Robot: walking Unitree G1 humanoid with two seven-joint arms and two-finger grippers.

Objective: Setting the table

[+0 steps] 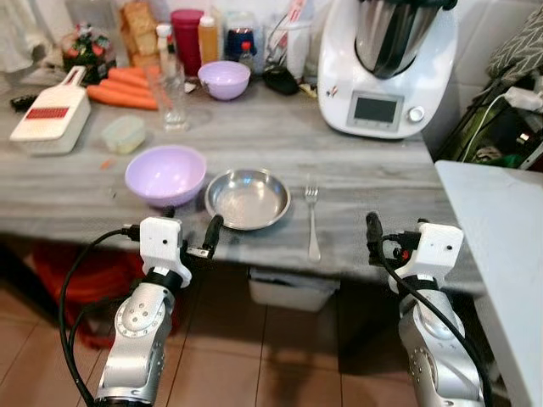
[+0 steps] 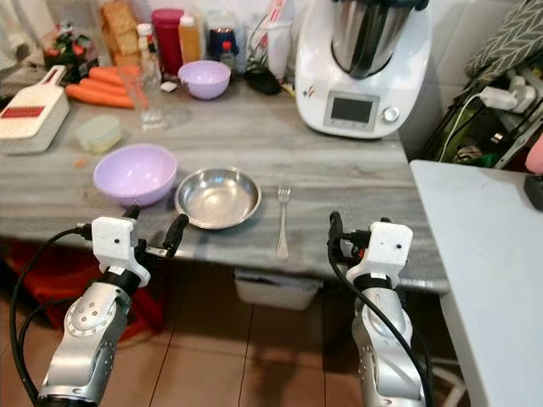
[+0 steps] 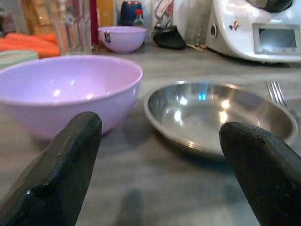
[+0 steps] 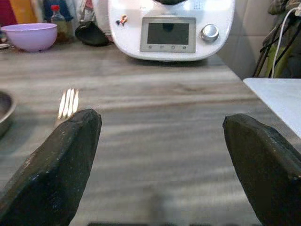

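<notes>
While both tools hang open at the bench (image 1: 356, 161) edge, left tool (image 1: 188, 233) before the steel bowl (image 1: 247, 198), right tool (image 1: 394, 237) beside the fork (image 1: 312, 219), I'd close low on the fork's handle.

Bare counter (image 1: 373, 182) right of fork (image 1: 312, 216), steel bowl (image 1: 247, 198) close to purple bowl (image 1: 165, 174) left

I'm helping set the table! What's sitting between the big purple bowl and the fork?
The steel bowl sits between the big purple bowl and the fork, seen in both eye views.
</notes>
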